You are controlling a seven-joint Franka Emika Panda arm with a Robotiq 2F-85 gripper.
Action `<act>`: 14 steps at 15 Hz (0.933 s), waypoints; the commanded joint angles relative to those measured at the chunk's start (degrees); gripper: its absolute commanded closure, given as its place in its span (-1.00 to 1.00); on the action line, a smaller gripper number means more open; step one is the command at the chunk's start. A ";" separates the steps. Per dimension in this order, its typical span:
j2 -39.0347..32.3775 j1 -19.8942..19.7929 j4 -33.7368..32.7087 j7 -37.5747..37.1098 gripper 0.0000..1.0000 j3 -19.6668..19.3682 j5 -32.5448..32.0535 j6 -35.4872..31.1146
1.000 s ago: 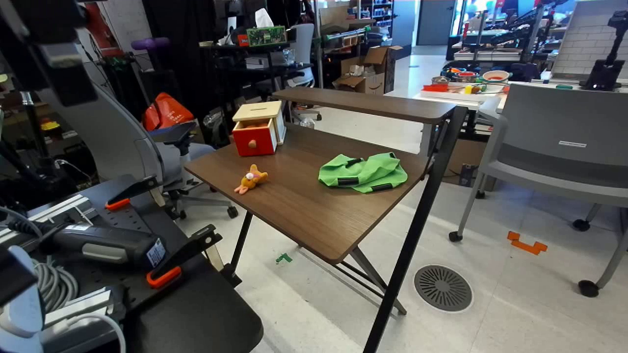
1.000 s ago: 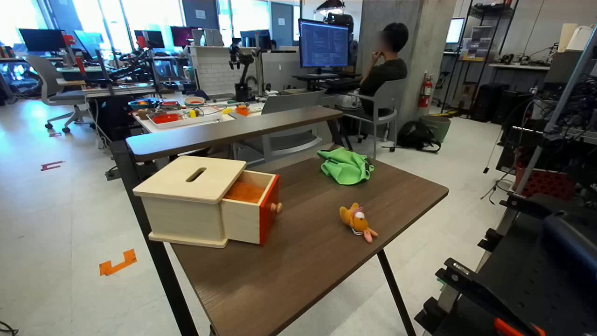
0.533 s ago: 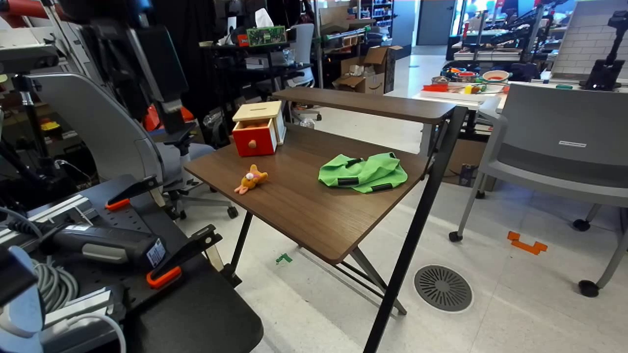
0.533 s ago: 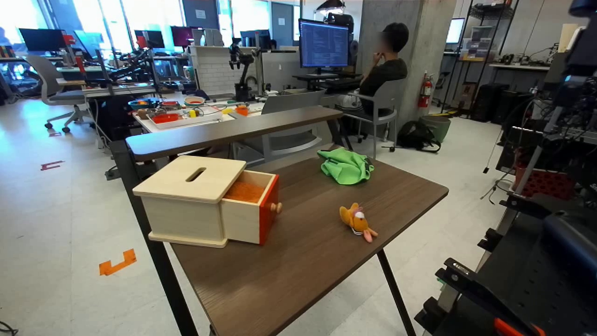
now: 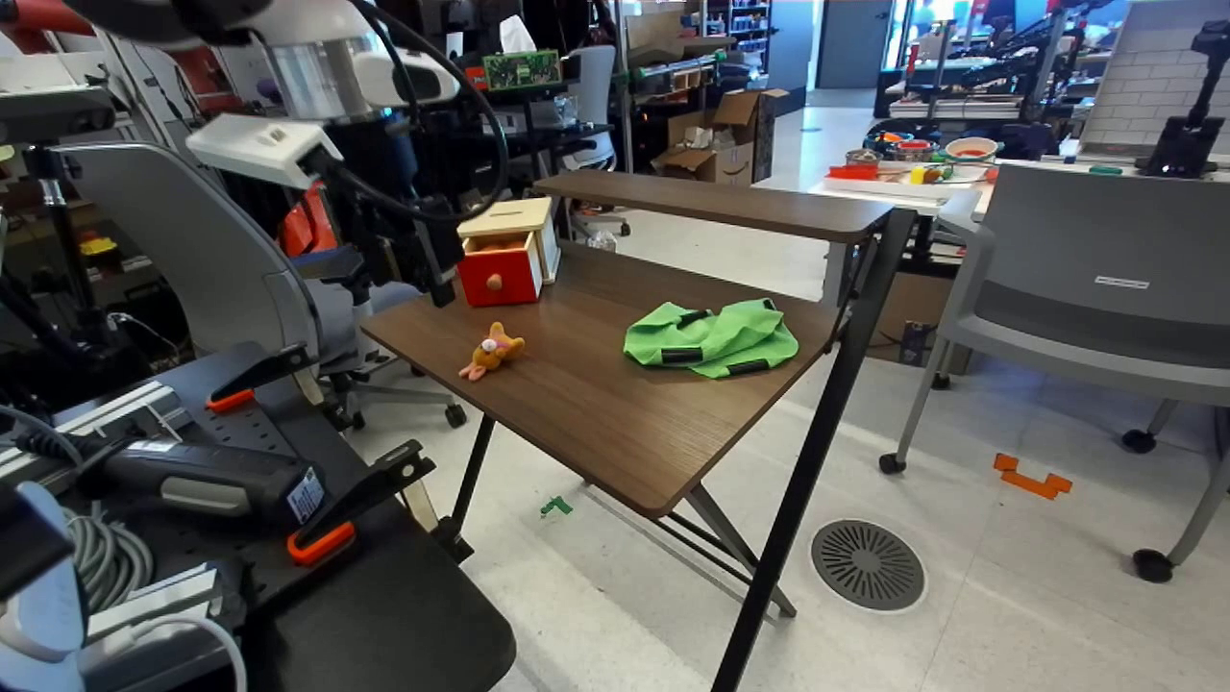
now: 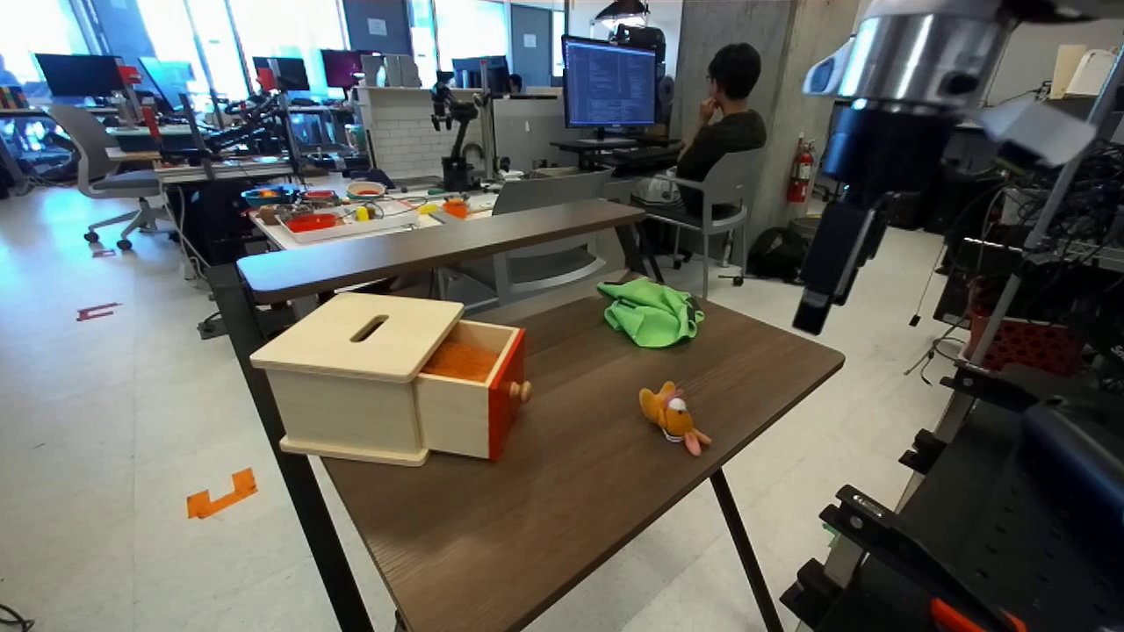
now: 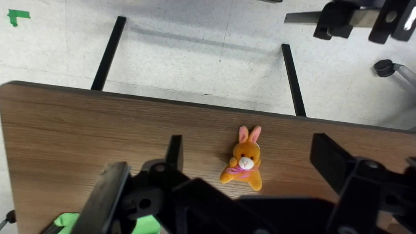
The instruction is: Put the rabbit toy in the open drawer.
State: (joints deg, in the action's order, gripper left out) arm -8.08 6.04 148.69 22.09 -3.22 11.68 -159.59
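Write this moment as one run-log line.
rabbit toy: on table, ungrasped | gripper: open, holding nothing | drawer: open | placement: not yet done

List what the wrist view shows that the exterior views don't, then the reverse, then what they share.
Only the wrist view: the wide gap between the open jaws of the gripper, with the rabbit toy framed in it.

Only the exterior views: the raised shelf and a black robot arm in the background. The open drawer is plain there; in the wrist view the gripper blocks too much to tell.

Shared: the rabbit toy lying on the desk, and the green cloth.
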 commanded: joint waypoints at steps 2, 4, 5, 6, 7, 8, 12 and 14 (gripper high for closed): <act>-16.88 -3.74 -13.63 -4.03 -1.00 6.65 -1.05 -4.04; -21.93 -4.22 -18.35 -6.10 -1.00 7.63 -2.96 -4.43; -24.24 -4.55 -20.67 -6.60 -1.00 8.14 -3.66 -4.15; -26.10 -4.51 -22.42 -7.42 -1.00 8.22 -4.59 -4.20; -27.78 -4.76 -24.22 -7.70 -1.00 8.57 -5.23 -3.54; -29.22 -4.83 -25.69 -8.15 -1.00 8.72 -6.00 -3.29; -32.77 -4.75 -29.09 -8.52 -0.45 8.83 -9.21 -3.01; -33.28 -5.31 -29.77 -8.19 -0.12 9.23 -10.27 -2.37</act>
State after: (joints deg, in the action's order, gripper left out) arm -40.10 2.30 120.98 14.50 4.73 3.67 -163.03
